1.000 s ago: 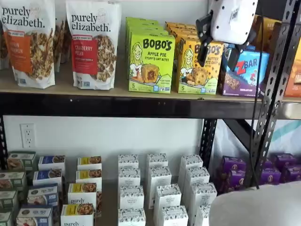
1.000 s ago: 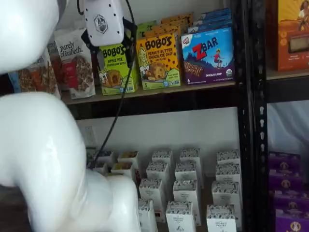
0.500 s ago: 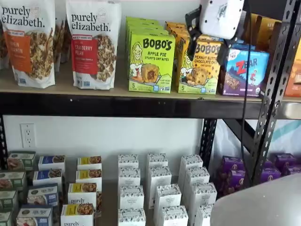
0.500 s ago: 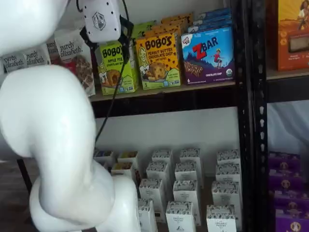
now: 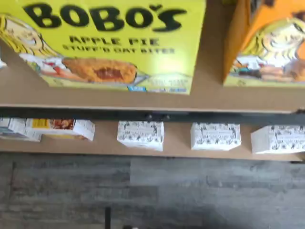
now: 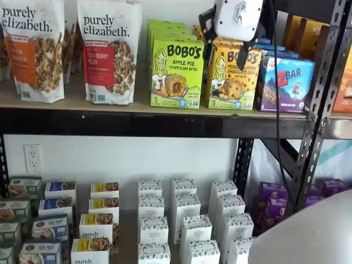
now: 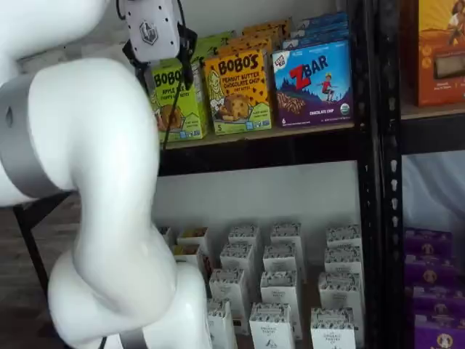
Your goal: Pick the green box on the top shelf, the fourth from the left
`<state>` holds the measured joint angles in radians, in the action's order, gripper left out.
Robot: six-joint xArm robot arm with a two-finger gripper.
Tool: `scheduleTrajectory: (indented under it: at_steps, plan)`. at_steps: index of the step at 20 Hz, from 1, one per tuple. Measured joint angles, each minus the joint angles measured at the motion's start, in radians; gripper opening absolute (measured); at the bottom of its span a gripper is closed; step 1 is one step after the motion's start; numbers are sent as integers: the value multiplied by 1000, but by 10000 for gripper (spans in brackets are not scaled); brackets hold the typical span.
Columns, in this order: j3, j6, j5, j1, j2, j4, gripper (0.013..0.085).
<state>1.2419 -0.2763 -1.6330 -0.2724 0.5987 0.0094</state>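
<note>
The green box [image 6: 177, 73] is stood upright on the top shelf [image 6: 137, 122], long axis vertical, printed face turned out toward the shelf front; in the wrist view [image 5: 102, 45] its face takes up the upper left of the frame. The gripper [image 6: 226, 41] is held in front of the yellow-orange Bobo's box [image 6: 233, 80], jaws spread wide with nothing between them. The green box is seen just left of the jaws, untouched; in a shelf view [image 7: 178, 102] it is partly covered by the gripper [image 7: 158, 67].
</note>
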Motion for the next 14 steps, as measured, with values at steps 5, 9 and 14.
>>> scheduleTrajectory:
  at_steps: [5,9,14]
  plan:
    - [38,-24,51,-27,-61,-18,850]
    - [70,-36,89,-40,-101,-36,850]
    - [137,-34,103,-38,-162,-39,850]
